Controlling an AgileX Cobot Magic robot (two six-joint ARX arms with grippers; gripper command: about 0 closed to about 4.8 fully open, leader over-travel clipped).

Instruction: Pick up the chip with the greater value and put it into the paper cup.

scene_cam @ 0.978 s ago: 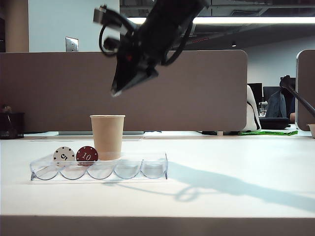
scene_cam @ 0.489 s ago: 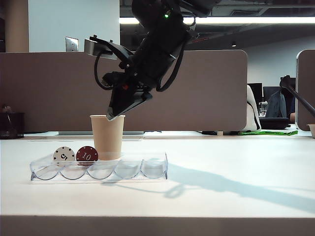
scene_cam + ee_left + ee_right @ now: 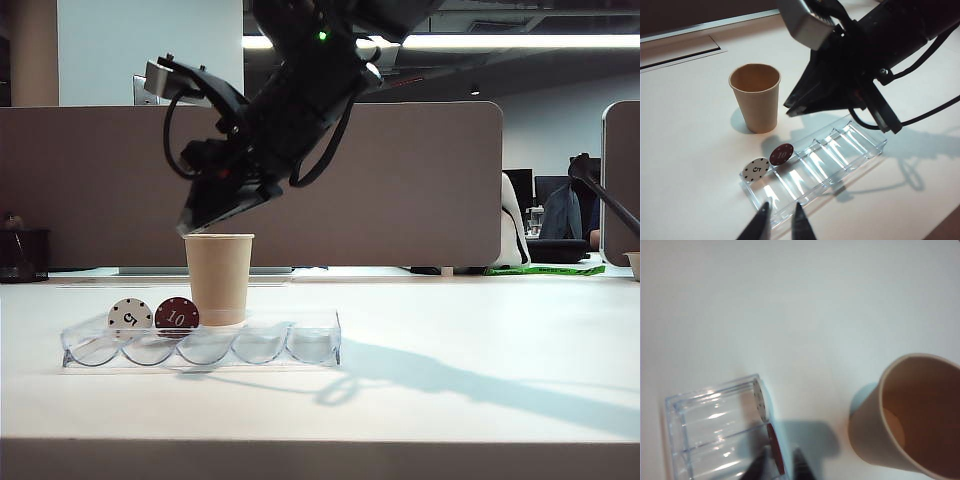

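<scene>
The red chip [image 3: 177,316] stands upright in the tray [image 3: 310,345], second slot from the left end, touching the white 5 chip [image 3: 130,316]. The cup [image 3: 219,278] stands just behind. The right gripper [image 3: 200,222] hangs above, at 1 o'clock from the red chip, fingers apart and empty. The left gripper [image 3: 779,222], fingers apart, stays off the tray.

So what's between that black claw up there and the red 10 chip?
Only air: in the exterior view the right gripper hangs above the paper cup, and nothing sits between it and the red chip.
</scene>
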